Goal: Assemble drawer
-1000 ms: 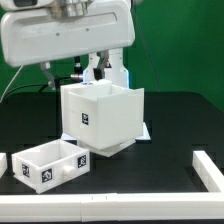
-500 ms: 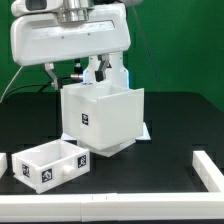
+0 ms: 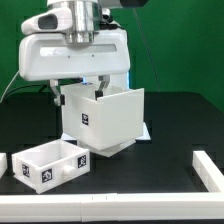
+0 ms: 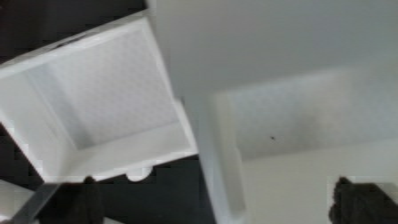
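The drawer's large white cube casing [image 3: 102,120] stands open-topped in the middle of the black table. My gripper [image 3: 84,92] hangs right over its rim on the exterior view's left, under the big white hand. In the wrist view the gripper [image 4: 214,200] is open. Its dark fingertips [image 4: 64,198] stand on either side of the casing's wall [image 4: 203,150], apart from it. One small tray [image 3: 48,165] with tag markers lies in front of the casing toward the exterior view's left. The wrist view shows this tray [image 4: 98,105] beside the casing. Nothing is held.
A second white part [image 3: 3,163] pokes in at the exterior view's left edge. White rails run along the table's front [image 3: 110,212] and right [image 3: 208,170]. The marker board [image 3: 144,131] shows as a thin white edge under the casing. Behind is a green backdrop.
The hand has come down toward the casing's rim and shifted slightly to the exterior view's right. The casing and the tray have not moved.
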Controlling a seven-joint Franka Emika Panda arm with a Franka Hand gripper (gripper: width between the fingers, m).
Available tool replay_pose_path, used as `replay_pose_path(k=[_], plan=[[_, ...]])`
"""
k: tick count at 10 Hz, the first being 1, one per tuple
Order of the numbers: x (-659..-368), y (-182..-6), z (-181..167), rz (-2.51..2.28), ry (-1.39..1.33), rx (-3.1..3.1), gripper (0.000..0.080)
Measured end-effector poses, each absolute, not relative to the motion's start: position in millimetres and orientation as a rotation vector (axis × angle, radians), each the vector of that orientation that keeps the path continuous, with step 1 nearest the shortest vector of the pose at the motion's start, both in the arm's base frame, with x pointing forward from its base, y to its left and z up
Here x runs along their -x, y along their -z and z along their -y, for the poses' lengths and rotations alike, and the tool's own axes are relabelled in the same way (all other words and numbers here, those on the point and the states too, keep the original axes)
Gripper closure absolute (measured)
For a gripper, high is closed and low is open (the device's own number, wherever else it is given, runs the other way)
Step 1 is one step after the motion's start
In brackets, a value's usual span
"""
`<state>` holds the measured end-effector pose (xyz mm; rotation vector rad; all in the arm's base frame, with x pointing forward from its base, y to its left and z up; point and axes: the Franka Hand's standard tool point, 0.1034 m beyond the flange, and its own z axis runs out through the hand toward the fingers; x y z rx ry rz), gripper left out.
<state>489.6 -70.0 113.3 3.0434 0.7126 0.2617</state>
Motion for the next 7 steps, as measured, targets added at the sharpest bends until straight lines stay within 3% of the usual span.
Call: replay_pose_path(k=[4, 5, 6, 7], plan=[[-487, -96.4, 75, -0.705, -0.244, -3.037, 0.0151], [-487, -96.1, 75, -0.705, -0.243, -3.037, 0.0284], [-487, -95.9, 75, -0.705, -0.242, -3.037, 0.0284], [-487, -95.8, 75, -0.705, -0.242, -3.037, 0.0425]])
